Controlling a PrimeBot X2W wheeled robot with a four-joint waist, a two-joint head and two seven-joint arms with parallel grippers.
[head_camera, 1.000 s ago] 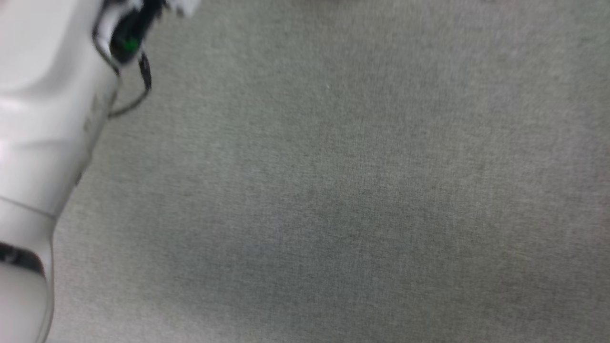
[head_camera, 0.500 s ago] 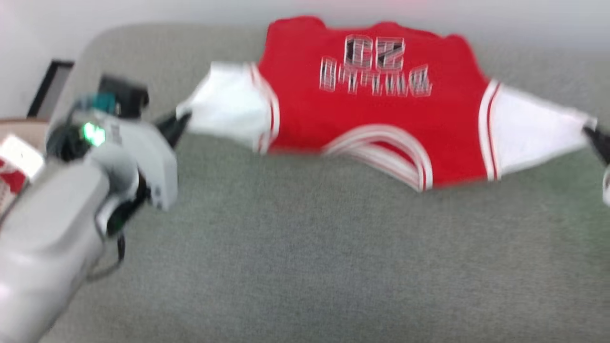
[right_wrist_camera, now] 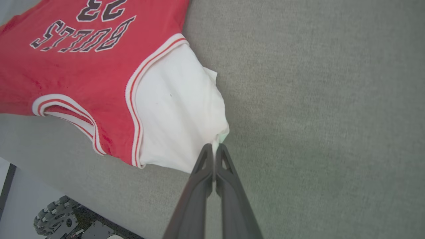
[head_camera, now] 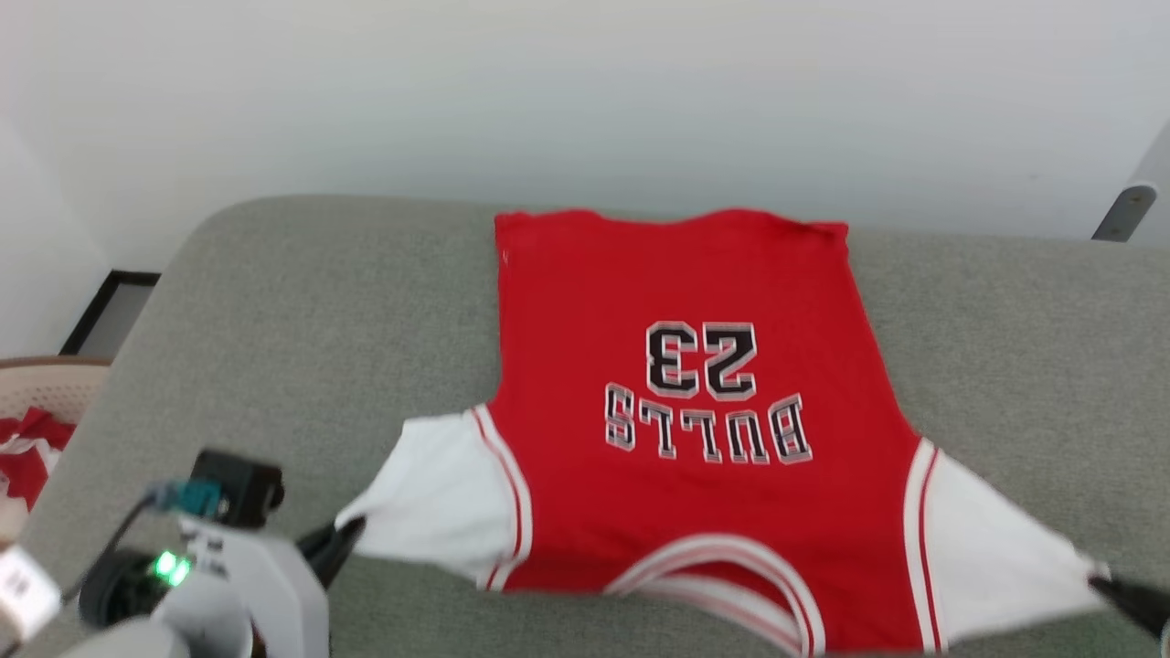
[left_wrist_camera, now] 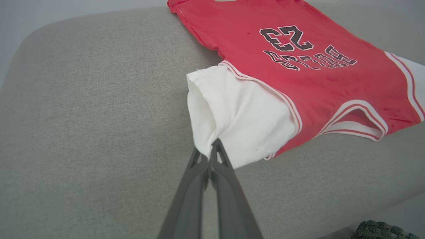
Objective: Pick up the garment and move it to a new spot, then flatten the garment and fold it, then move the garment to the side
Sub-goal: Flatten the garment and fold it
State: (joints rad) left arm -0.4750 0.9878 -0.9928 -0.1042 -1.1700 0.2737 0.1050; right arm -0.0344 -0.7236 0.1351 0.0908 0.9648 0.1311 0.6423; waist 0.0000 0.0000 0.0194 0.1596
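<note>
Left gripper (left_wrist_camera: 212, 147): fingers together, clamped on the cuff of the white sleeve on the robot's left.
Right gripper (right_wrist_camera: 215, 148): fingers together, clamped on the cuff of the opposite white sleeve.
Garment (head_camera: 695, 457): red jersey with white sleeves and red-white striped trim. It is stretched between the two grippers, front up, with the collar end nearest the robot and the hem at the far edge.
Lettering: "BULLS" and "23", black edged white, upside down in the head view.
Surface (head_camera: 274, 311): grey woven cushion with a rounded corner.
Room: pale wall (head_camera: 585, 91) behind; tan basket (head_camera: 46, 388) at left holding red-white cloth; a wheel (right_wrist_camera: 49, 215) low in the right wrist view.
</note>
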